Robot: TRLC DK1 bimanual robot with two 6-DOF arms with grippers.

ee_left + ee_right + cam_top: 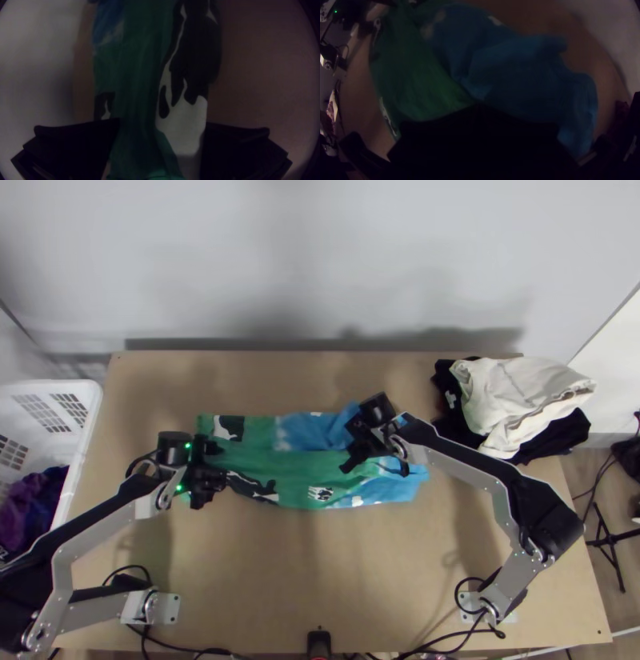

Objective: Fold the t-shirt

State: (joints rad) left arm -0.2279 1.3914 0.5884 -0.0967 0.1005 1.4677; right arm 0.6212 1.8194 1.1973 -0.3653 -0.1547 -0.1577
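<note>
Texts, labels, brands, numbers, signs: none legible. Small white mark [450, 398] on black cloth [442, 378] in the clothes pile [512, 392], top view: too small to read.

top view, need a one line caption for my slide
Left gripper at the green end of a t-shirt lying as a long band, right gripper toward its blue end.
</note>
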